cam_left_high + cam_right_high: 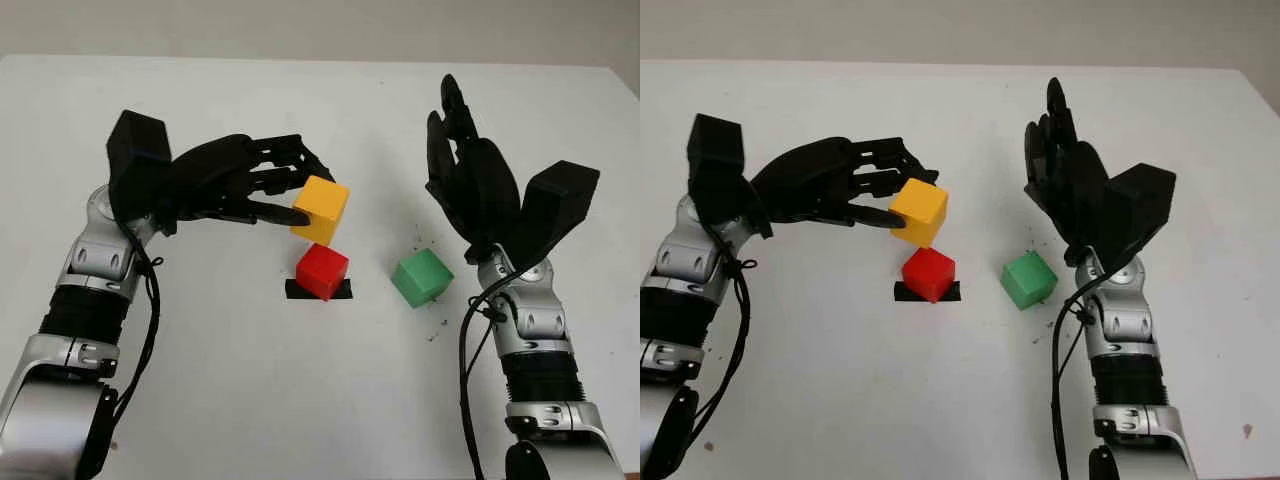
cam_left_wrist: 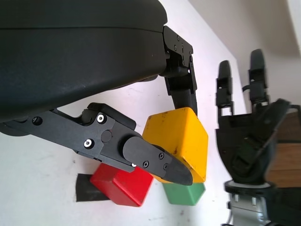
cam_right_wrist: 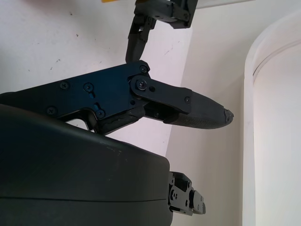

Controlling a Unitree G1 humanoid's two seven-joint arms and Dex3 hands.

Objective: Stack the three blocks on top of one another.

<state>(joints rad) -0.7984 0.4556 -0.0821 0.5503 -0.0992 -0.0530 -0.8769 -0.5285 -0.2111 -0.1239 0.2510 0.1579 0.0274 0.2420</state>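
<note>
No lettering or brand mark can be read on any block or on either arm. The left hand (image 1: pixel 255 190) grasps the yellow block (image 1: pixel 321 209), pinching it between its fingers (image 2: pixel 157 162) and holding it tilted in the air, just above and slightly behind the red block (image 1: pixel 322 271). Whether the two blocks touch is hard to judge from the head views; the left wrist view shows the yellow one lifted clear. The red block sits on a strip of black tape (image 1: pixel 343 290), partly covering it. The green block (image 1: pixel 421 277) stands alone on the white worktop (image 1: pixel 250 380), just right of the red one. The right hand (image 1: pixel 465 175) is released, raised upright behind the green block, holding nothing. Small dark specks dot the worktop near the green block.
</note>
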